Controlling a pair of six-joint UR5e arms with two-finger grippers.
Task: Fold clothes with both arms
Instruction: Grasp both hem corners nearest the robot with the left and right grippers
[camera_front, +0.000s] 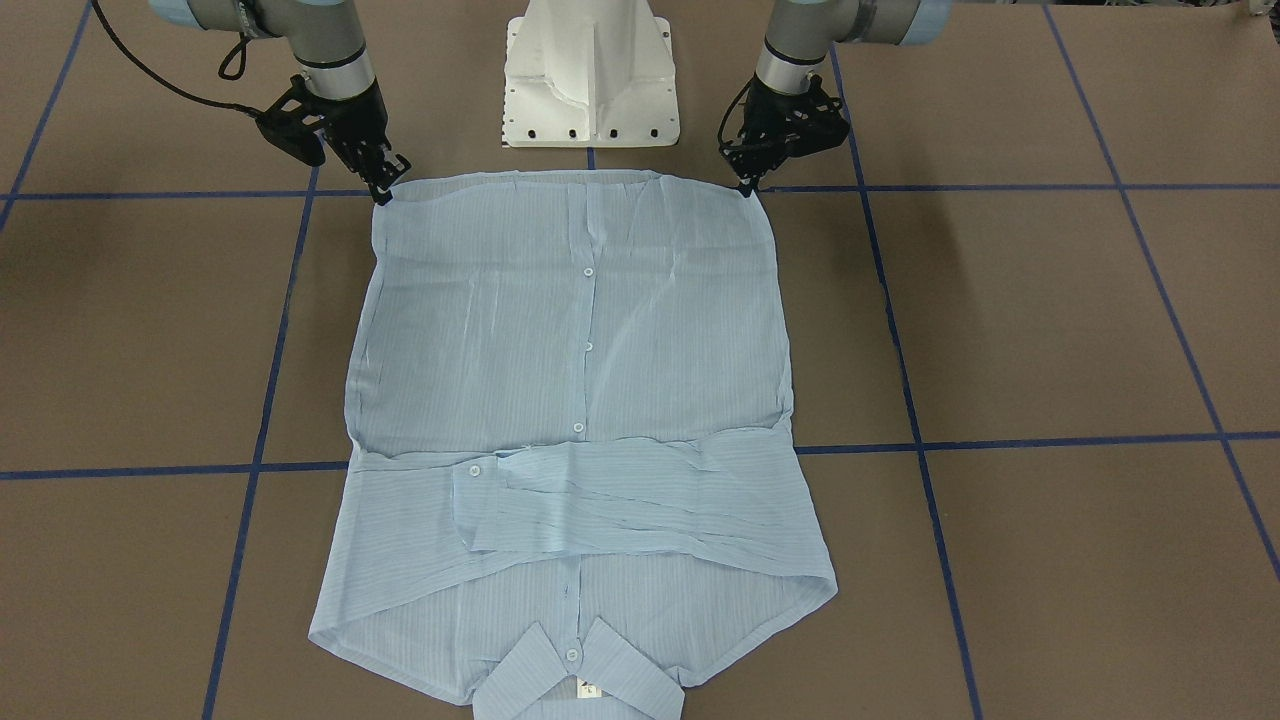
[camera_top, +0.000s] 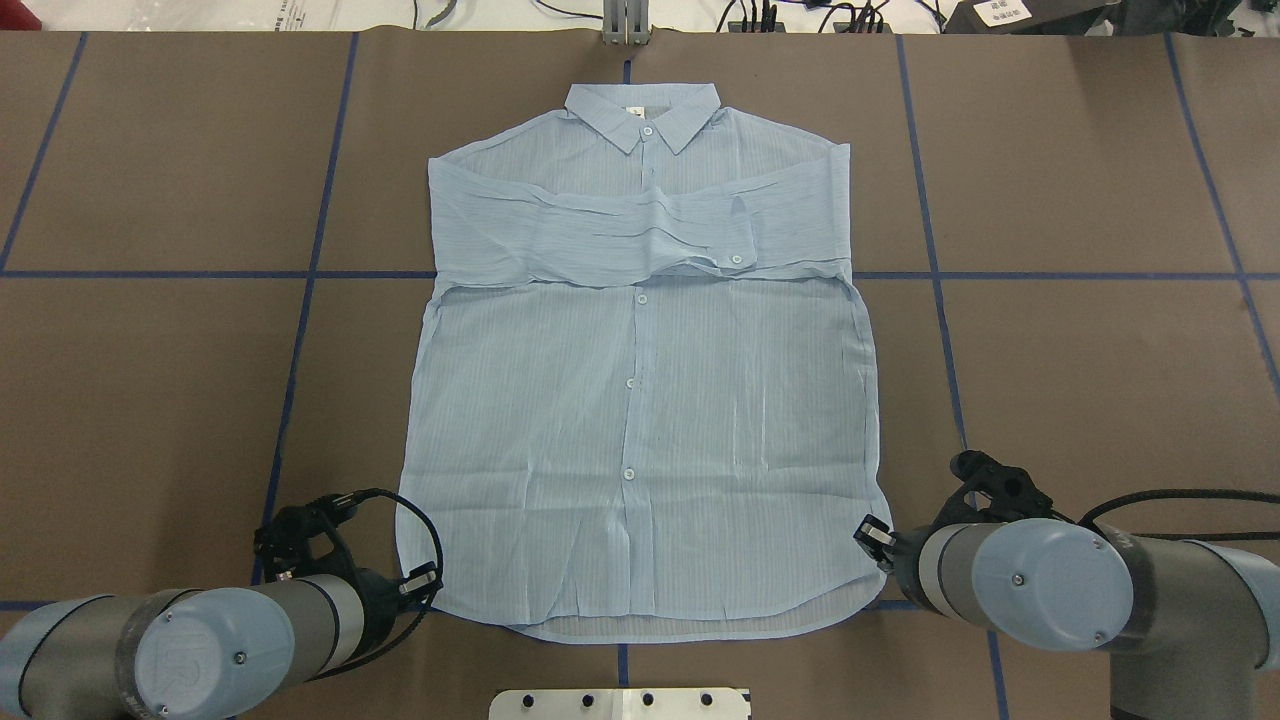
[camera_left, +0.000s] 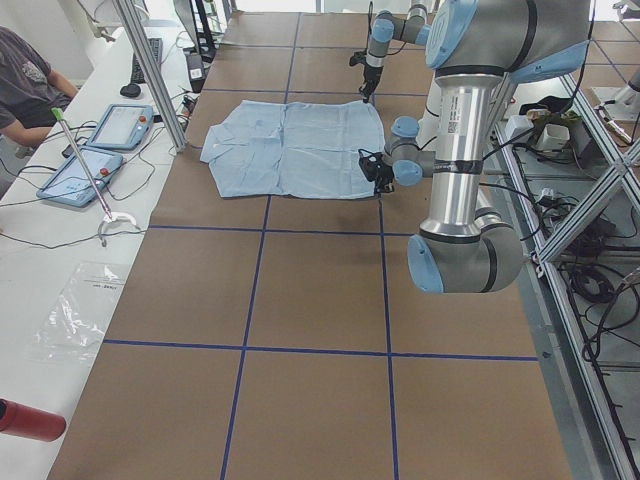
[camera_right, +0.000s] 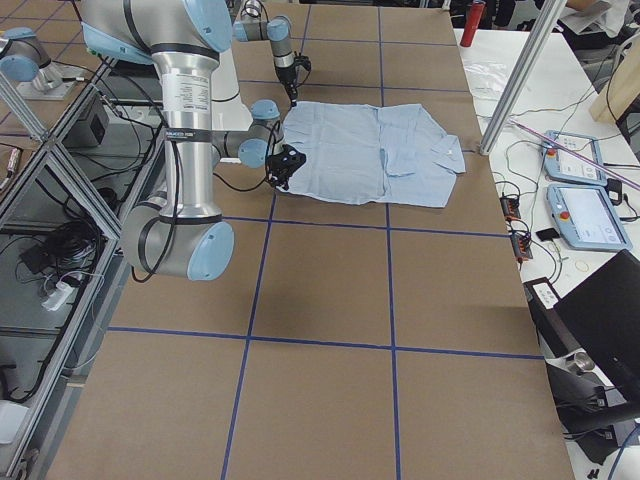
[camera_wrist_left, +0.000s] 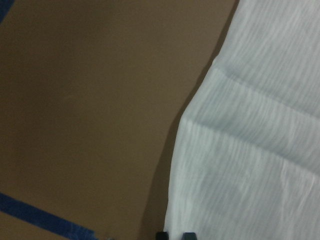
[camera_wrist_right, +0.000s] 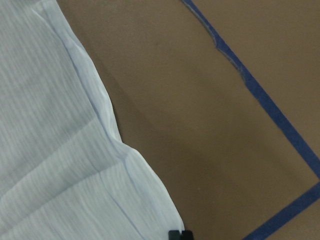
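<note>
The light-blue striped shirt (camera_front: 580, 350) lies flat, face up, on the brown surface. Its collar (camera_top: 642, 112) is on the far side from me and both sleeves are folded across the chest. My left gripper (camera_front: 746, 186) is down at one corner of the near hem and my right gripper (camera_front: 384, 192) at the other. Each is shut on its hem corner. The left wrist view shows the closed fingertips (camera_wrist_left: 175, 235) at the cloth edge (camera_wrist_left: 250, 150). The right wrist view shows the same, with the fingertips (camera_wrist_right: 180, 234) on the cloth (camera_wrist_right: 50, 150).
The white pedestal base (camera_front: 592, 80) stands just behind the hem, between the arms. Blue tape lines (camera_top: 300, 330) mark squares on the brown surface. Operator tablets (camera_left: 85, 175) and a bench lie beyond the far side.
</note>
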